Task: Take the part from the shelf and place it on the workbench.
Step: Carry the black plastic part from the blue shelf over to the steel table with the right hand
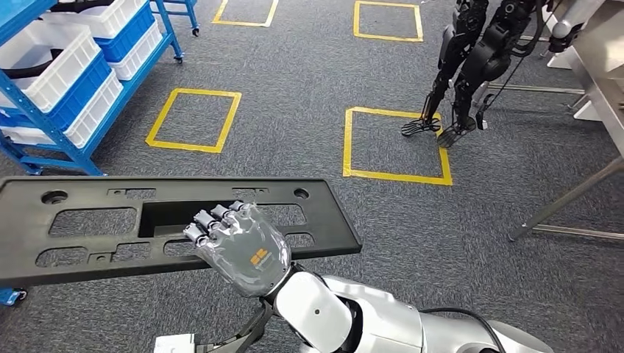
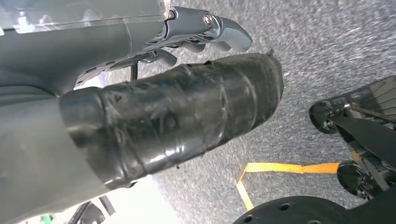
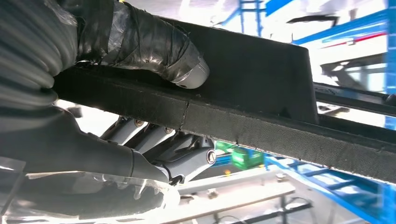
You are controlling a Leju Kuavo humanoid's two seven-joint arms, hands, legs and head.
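- While the right hand [image 1: 243, 250] comes in from below in the head view, its fingers [image 1: 217, 218] hook over the edge of the big opening in the middle of the long flat black plastic panel with cut-out holes [image 1: 88, 220], so this hand holds the part.
- Right wrist view: thick taped thumb [image 3: 154, 46] presses on one face of the panel [image 3: 261, 70], lighter fingers [image 3: 159, 140] wrap the opposite face; grip is closed on the panel's edge.
- Panel is up in the air above the grey carpet floor [image 1: 294, 88], about level, long side running across the head view; left end goes out of the pic.
- Left hand [image 2: 154, 112] is seen in the left wrist view: taped thumb and metal fingers [image 2: 210, 30] lie close together, nothing between them; carpet with a strip of yellow tape [image 2: 280, 168] lies behind.
- Blue metal shelf rack with white and blue plastic bins [image 1: 66, 81] stands at upper left in the head view, well apart from the panel.
- Yellow tape squares [image 1: 397, 143] mark the floor.
- Second dark legged robot [image 1: 471, 66] stands at upper right, near a metal workbench frame [image 1: 589, 184], w/ its tabletop mostly out of the pic.
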